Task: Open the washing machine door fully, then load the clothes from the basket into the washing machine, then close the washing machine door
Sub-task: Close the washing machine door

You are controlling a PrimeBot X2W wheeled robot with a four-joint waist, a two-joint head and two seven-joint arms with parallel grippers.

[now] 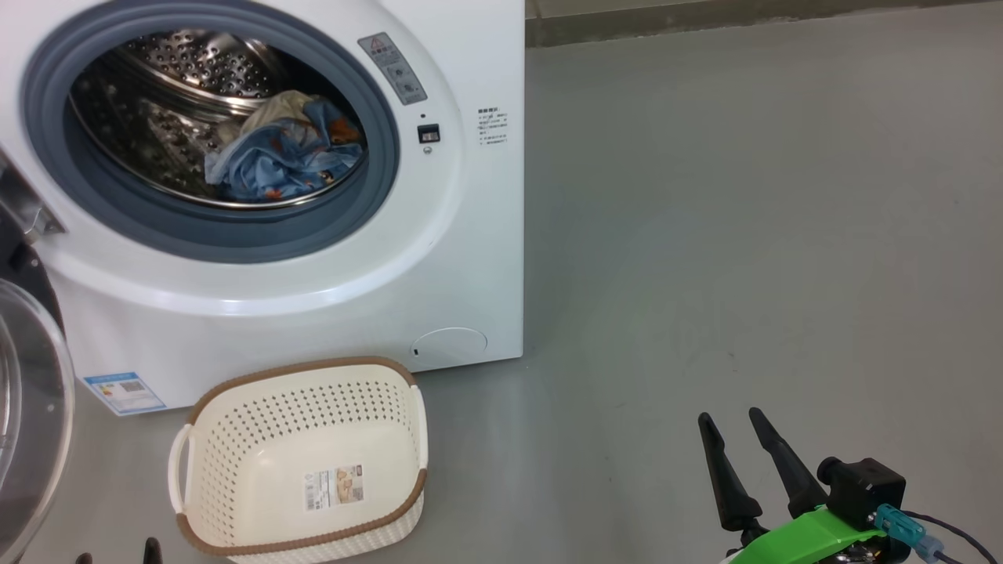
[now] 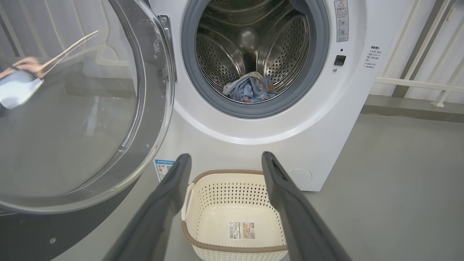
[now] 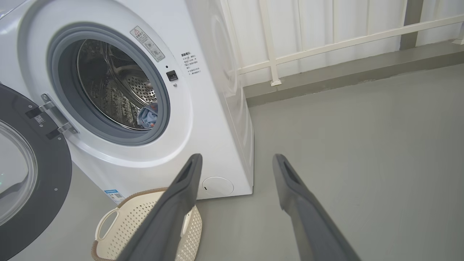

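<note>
head view, lower right: right claw released, fingers up; left claw released, framing the basket bottom centre.

Washing machine door partly off-frame.

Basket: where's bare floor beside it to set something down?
Widest free patch: grey floor right of the basket and washing machine, back to the wall kerb. Crowded on the left: the open washing machine door hangs close beside the basket.

door open; clothes in drum; basket before washing machine
</note>
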